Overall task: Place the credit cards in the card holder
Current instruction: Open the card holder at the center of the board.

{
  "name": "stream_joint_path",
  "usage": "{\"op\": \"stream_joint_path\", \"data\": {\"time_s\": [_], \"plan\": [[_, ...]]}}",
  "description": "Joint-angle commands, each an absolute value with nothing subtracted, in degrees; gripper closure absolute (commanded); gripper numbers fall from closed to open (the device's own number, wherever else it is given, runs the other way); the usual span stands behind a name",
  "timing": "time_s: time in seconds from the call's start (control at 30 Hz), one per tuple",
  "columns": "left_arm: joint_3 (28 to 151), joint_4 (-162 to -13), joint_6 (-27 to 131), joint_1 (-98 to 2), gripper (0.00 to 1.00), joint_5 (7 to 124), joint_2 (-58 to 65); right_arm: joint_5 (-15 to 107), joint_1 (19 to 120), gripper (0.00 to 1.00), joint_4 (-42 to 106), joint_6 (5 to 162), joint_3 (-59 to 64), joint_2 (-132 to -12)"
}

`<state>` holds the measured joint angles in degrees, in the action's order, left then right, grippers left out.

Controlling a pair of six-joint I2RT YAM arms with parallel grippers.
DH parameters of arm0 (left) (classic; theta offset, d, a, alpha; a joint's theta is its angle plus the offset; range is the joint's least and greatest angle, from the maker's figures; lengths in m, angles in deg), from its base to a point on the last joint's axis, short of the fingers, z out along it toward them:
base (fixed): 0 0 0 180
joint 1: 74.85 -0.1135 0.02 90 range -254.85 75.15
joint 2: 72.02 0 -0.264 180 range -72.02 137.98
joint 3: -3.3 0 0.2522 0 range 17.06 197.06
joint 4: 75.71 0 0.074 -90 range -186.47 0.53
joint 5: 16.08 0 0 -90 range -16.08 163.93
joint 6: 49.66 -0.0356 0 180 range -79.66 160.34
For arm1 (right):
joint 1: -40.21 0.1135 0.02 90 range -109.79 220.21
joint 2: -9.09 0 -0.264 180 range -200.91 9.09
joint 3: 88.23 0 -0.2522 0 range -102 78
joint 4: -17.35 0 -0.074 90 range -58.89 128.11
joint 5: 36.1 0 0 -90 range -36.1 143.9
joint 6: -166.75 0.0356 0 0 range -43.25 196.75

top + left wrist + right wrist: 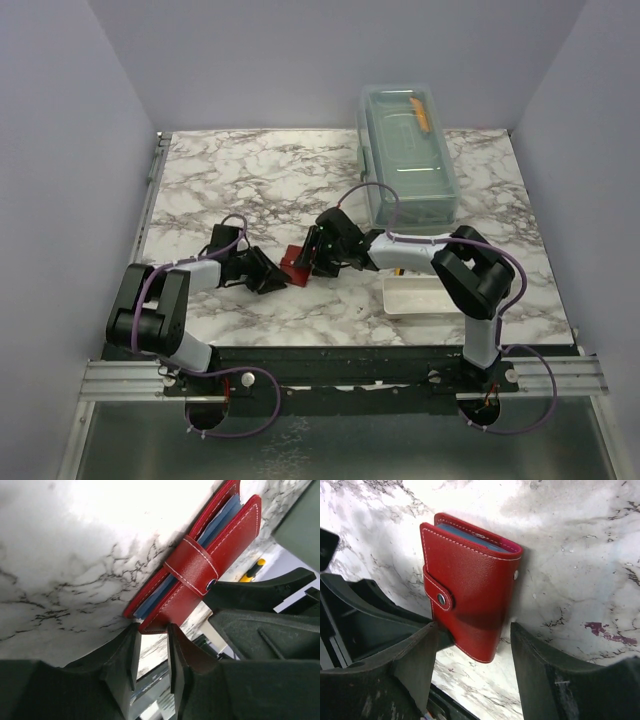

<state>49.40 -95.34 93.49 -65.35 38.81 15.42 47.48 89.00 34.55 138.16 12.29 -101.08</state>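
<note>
The red card holder point(296, 265) is at the middle of the table, its snap strap fastened. Blue card edges point(220, 522) show between its flaps, and they also show in the right wrist view point(470, 536). My left gripper point(274, 274) reaches it from the left. In the left wrist view, a corner of the holder point(192, 572) sits pinched between that gripper's narrow fingertips point(151, 627). My right gripper point(316, 256) is open. Its fingers straddle the lower end of the holder point(470, 575) without touching it point(473, 626). No loose cards are in view.
A clear plastic box point(408, 150) with a lid stands at the back right, and an orange item shows inside it. A white rectangular tray point(420, 296) lies near the front right, beside the right arm's base. Grey walls enclose the marble table point(240, 180).
</note>
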Motion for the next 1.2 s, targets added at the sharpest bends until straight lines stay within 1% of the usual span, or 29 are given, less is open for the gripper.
{"op": "stream_joint_path", "data": {"time_s": [0.0, 0.13, 0.23, 0.4, 0.43, 0.47, 0.5, 0.57, 0.63, 0.7, 0.77, 0.83, 0.93, 1.07, 1.17], "plan": [[40.0, -85.5, 103.6, -65.1, 0.67, 42.4, 14.0, 49.8, 89.4, 0.38, 33.9, 139.3, 11.4, -102.7], [36.6, -83.8, 105.3, -65.0, 0.72, 44.9, 11.7, 50.0, 89.4, 0.42, 32.4, 140.7, 13.2, -102.6], [34.1, -82.3, 106.5, -65.0, 0.73, 45.9, 10.4, 51.9, 89.4, 0.44, 33.0, 141.1, 14.6, -101.6], [33.8, -82.3, 105.0, -65.0, 0.76, 45.6, 8.8, 55.9, 89.3, 0.44, 33.6, 140.1, 14.9, -100.6], [34.2, -82.9, 104.4, -64.9, 0.75, 45.3, 7.5, 56.3, 89.4, 0.44, 33.6, 139.7, 14.8, -100.9], [34.7, -84.6, 103.7, -65.0, 0.72, 45.6, 5.5, 56.4, 89.4, 0.44, 33.7, 139.1, 14.5, -101.3], [35.4, -87.1, 102.8, -65.0, 0.66, 46.1, 3.2, 56.4, 89.3, 0.44, 33.7, 138.5, 14.2, -101.5], [37.4, -93.2, 100.8, -64.9, 0.49, 47.3, -2.0, 56.3, 89.3, 0.45, 33.7, 137.9, 14.0, -101.7], [40.1, -98.7, 98.6, -65.1, 0.36, 48.9, -6.8, 56.2, 89.3, 0.47, 33.0, 137.4, 14.2, -101.3], [42.9, -102.3, 96.4, -65.4, 0.26, 50.7, -9.5, 56.0, 89.3, 0.49, 32.7, 136.7, 14.1, -101.1], [45.3, -103.1, 94.9, -65.9, 0.18, 51.7, -8.8, 55.7, 89.3, 0.51, 32.1, 136.1, 14.1, -101.1], [47.8, -102.3, 93.3, -66.3, 0.15, 50.5, -4.7, 55.3, 89.2, 0.51, 32.0, 135.3, 13.7, -101.4], [50.8, -99.7, 91.8, -66.3, 0.14, 46.0, 4.0, 55.0, 88.8, 0.5, 31.7, 135.1, 14.1, -101.6], [50.6, -95.1, 91.2, -65.5, 0.19, 44.2, 10.0, 52.9, 87.5, 0.48, 31.6, 135.5, 15.0, -101.7], [49.9, -94.3, 91.9, -64.5, 0.22, 45.7, 13.3, 51.3, 86.9, 0.47, 29.9, 135.5, 15.2, -102.1]]}}
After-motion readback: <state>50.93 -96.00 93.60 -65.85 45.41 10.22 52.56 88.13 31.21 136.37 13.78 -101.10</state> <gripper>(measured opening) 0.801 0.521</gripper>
